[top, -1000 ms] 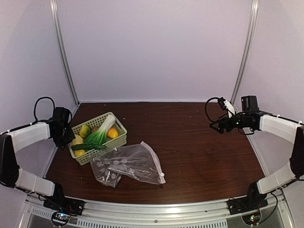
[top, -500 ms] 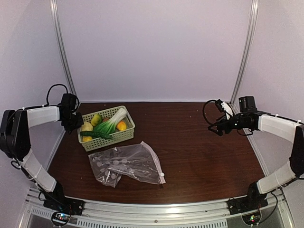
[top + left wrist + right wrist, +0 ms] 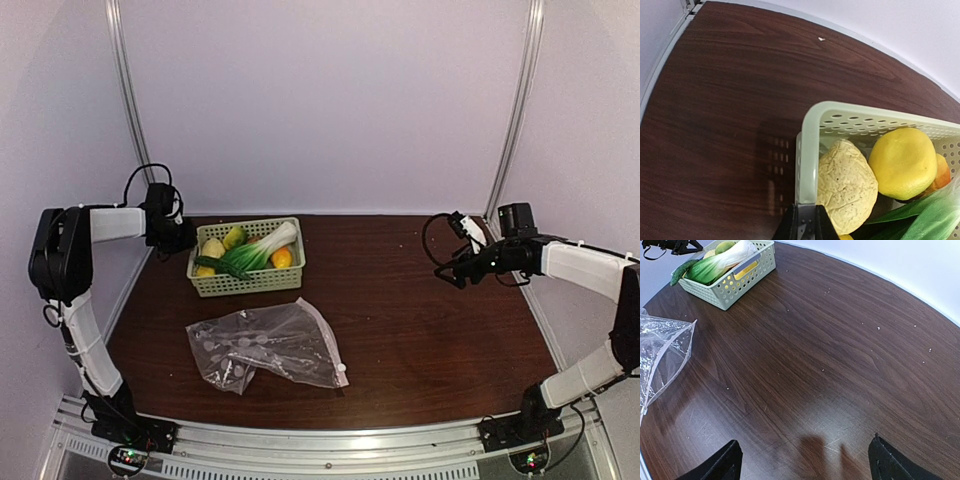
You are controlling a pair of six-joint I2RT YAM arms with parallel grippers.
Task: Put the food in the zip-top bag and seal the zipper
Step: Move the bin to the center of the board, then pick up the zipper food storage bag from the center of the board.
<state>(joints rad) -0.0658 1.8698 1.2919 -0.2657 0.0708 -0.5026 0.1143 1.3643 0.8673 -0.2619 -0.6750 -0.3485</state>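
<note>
1. Reaching up from its base at the near left corner, the left arm (image 3: pixel 110 222) bends at a high elbow. Its white forearm lies level, pointing toward the table's far left.
2. The left gripper (image 3: pixel 805 225) is pinched almost closed on the left end rim of the pale green basket (image 3: pixel 807 150).
3. The food (image 3: pixel 248 255) lies in the basket: a yellow round piece (image 3: pixel 902 162), a wrinkled pale-yellow piece (image 3: pixel 845 187), an orange piece (image 3: pixel 941 172), a green leafy stalk (image 3: pixel 720 262) and a dark green piece (image 3: pixel 682 267) sticking out over the rim.
4. The right arm (image 3: pixel 585 265) stretches leftward above the right side of the table (image 3: pixel 430 340). The right gripper (image 3: pixel 805 440) hangs over the tabletop, fingers spread wide and holding nothing.
5. The zip-top bag (image 3: pixel 268 345) lies flat on the table, near the basket on the side toward the arm bases, apart from it. Its zipper (image 3: pixel 328 340) runs down the right edge, with the white slider tab (image 3: pixel 342 370) at the near end.
</note>
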